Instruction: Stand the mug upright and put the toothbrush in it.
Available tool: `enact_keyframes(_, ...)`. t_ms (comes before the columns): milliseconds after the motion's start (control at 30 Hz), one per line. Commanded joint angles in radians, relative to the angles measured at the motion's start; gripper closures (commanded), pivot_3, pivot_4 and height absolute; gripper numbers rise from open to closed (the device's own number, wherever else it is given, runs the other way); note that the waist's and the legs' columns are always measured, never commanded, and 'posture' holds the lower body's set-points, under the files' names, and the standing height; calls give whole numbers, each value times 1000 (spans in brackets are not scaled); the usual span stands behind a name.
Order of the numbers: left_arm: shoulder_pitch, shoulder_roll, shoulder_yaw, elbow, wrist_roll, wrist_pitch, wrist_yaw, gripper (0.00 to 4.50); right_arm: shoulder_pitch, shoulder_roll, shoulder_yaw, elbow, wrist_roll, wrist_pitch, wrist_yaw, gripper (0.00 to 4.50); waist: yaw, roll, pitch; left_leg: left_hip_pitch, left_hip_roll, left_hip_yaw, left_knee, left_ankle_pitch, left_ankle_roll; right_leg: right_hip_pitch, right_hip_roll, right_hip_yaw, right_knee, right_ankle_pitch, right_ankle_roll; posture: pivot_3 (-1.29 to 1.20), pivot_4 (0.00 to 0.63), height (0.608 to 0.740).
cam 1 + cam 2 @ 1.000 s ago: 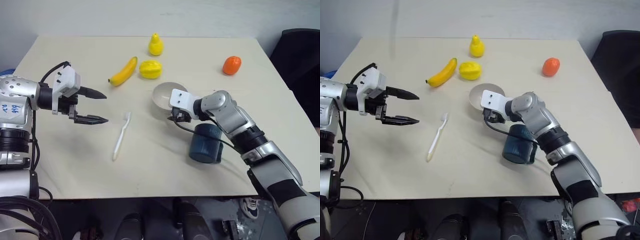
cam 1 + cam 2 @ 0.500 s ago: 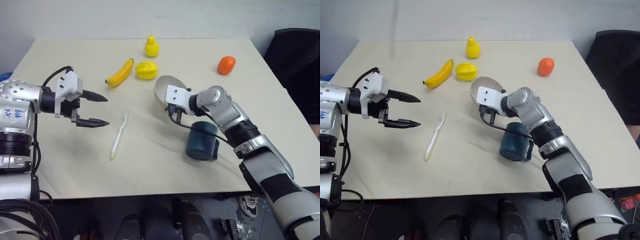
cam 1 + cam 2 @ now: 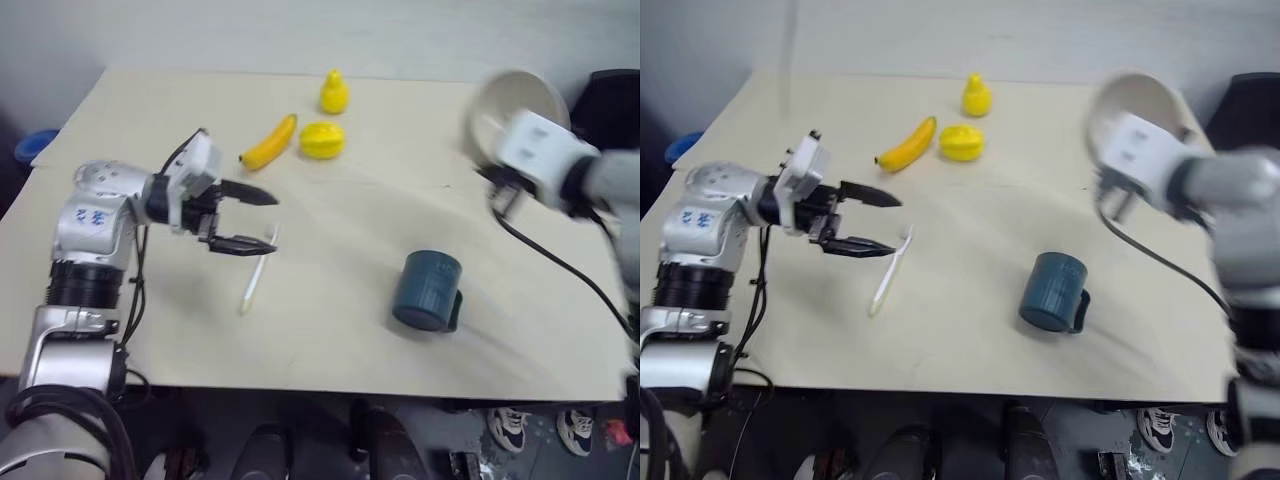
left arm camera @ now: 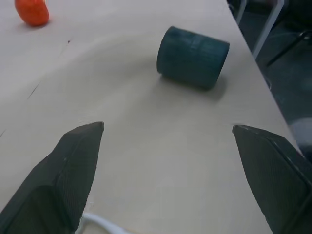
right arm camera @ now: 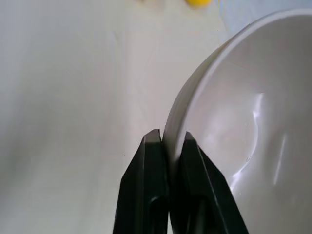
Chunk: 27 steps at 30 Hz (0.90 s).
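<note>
The dark teal mug (image 3: 428,291) lies on its side on the table's right half, handle toward the right; the left wrist view also shows the mug (image 4: 192,57). The white toothbrush (image 3: 253,285) lies flat left of centre. My left gripper (image 3: 272,222) hovers open just over the toothbrush's far end, pointing right, nothing between its fingers (image 4: 73,165). My right gripper (image 5: 170,139) is shut on the rim of the beige bowl (image 3: 505,105), held in the air at the far right, well apart from the mug.
A banana (image 3: 270,143), a yellow fruit (image 3: 322,139) and a yellow pear (image 3: 334,92) lie toward the table's far side. An orange fruit (image 4: 31,10) lies beyond the mug. A black chair (image 3: 615,95) stands off the right edge.
My right gripper shut on the bowl's rim and swung it up and to the right, away from the mug. My left gripper moved right, up to the toothbrush. The camera view shifted.
</note>
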Motion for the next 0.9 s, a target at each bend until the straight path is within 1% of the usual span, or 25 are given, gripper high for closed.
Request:
enact_keyframes(33,-20,2,3,-44,-34,22,-18,0,79,-51,-160,-153,38,93,19,4466,-16,1,0,1,0,3,1,0,0,0,0,2,0,1,2,0,150,740)
enact_keyframes(67,-21,1,0,-45,-34,23,-18,0,108,-53,-180,-171,46,106,17,4466,-26,1,0,3,0,8,2,1,1,0,0,5,-1,5,1,0,150,740)
enact_keyframes(100,-24,-14,-18,-45,-33,17,-31,0,240,3,-274,-233,26,150,22,4466,-30,1,0,4,0,8,2,1,3,1,0,6,-1,7,1,0,150,740)
enact_keyframes(133,-29,-26,-31,-41,-32,11,-40,0,336,41,-343,-276,15,182,23,4466,-25,1,0,6,0,8,1,3,3,3,0,6,-2,9,0,0,150,740)
enact_keyframes(167,-31,-39,-53,-39,-27,-7,-58,0,445,110,-407,-323,9,212,5,4466,-14,-2,-1,8,1,2,1,4,4,8,2,4,-4,9,-1,0,150,740)
enact_keyframes(200,-32,-47,-68,-37,-23,-20,-68,0,514,154,-446,-355,12,228,-14,4466,-7,-3,-1,16,4,0,-2,3,2,18,6,2,-7,7,-3,0,150,740)
enact_keyframes(267,-37,-59,-94,-18,-16,-47,-80,0,598,226,-457,-381,25,229,-63,4466,-4,-1,-1,21,7,-4,-3,-1,2,30,10,0,-9,5,-6,0,150,740)
enact_keyframes(300,-41,-62,-101,-9,-16,-56,-82,0,619,242,-456,-385,32,225,-76,4466,-4,0,0,24,7,-4,-2,-2,2,31,9,1,-9,5,-6,0,150,740)
enact_keyframes(367,-56,-74,-112,15,-16,-71,-85,0,679,283,-447,-383,38,202,-103,3898,-6,0,0,29,6,-4,-2,-3,5,31,7,5,-9,6,-5,0,150,740)
enact_keyframes(433,-72,-87,-121,35,-17,-82,-85,0,727,322,-437,-378,48,177,-131,3456,-9,0,0,33,5,-4,-3,-4,7,34,7,7,-9,6,-5,0,150,740)
enact_keyframes(600,-89,-99,-136,63,-23,-102,-87,0,752,353,-446,-379,83,154,-192,1742,-12,0,0,34,5,-4,-3,-5,8,33,10,7,-8,5,-6,0,150,740)
enact_keyframes(700,-88,-104,-145,72,-19,-116,-93,0,764,343,-472,-413,100,166,-211,632,-8,0,0,34,5,-4,-3,-5,8,33,10,7,-8,5,-6,0,150,740)
enact_keyframes(767,-89,-106,-151,81,-16,-127,-94,0,770,327,-507,-458,115,200,-207,11,-5,0,0,34,5,-4,-3,-5,8,33,10,7,-8,5,-6,0,150,740)
enact_keyframes(833,-90,-107,-154,88,-16,-134,-94,0,759,305,-568,-536,155,289,-180,11,-4,0,0,34,5,-5,-3,-5,8,33,10,7,-8,5,-6,0,150,740)
enact_keyframes(900,-89,-107,-157,89,-17,-139,-96,0,715,290,-627,-616,205,393,-163,11,-4,0,0,33,5,-6,-3,-5,8,33,10,7,-8,5,-6,0,150,740)
